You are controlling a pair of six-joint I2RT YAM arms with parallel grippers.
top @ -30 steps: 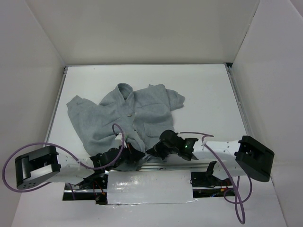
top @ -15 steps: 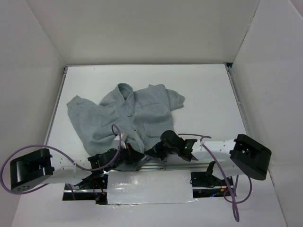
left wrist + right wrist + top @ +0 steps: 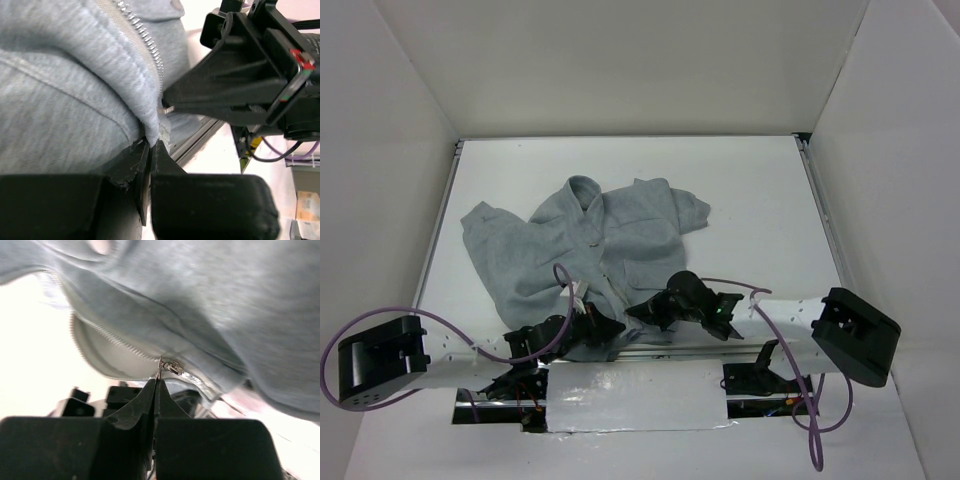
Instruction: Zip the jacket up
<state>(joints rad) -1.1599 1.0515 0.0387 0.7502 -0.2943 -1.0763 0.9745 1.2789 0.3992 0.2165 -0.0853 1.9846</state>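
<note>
- The left gripper [image 3: 150, 144] sits at the jacket's near hem, just left of the front opening. Its jaws are clenched on the bottom corner of the fleece, right where the zipper teeth [image 3: 148, 44] end.
- The jacket [image 3: 585, 245] lies spread on the white table [image 3: 760, 200], collar at the far side and hem toward the arms. One sleeve is flung out to the left and the other bunched up at the right. The front looks open for most of its length.
- In the right wrist view the two rows of teeth part in a loop just beyond the slider [image 3: 172, 367], so the zip is engaged only at the very bottom.
- The right gripper [image 3: 156, 382] is just right of the left one at the same hem. Its jaws are pinched together on the thin metal pull tab [image 3: 159, 372] that hangs from the slider.
- Step in hand, as I judge it: the hem is anchored and the pull is held, but the run up the jacket has hardly begun.
- The next move would call for the right gripper to draw the tab toward the collar along the line of teeth. The left would hold the hem down to keep the fabric taut.
- The risks are the thin tab slipping out of the pinch and loose fleece bunching ahead of the slider.
</note>
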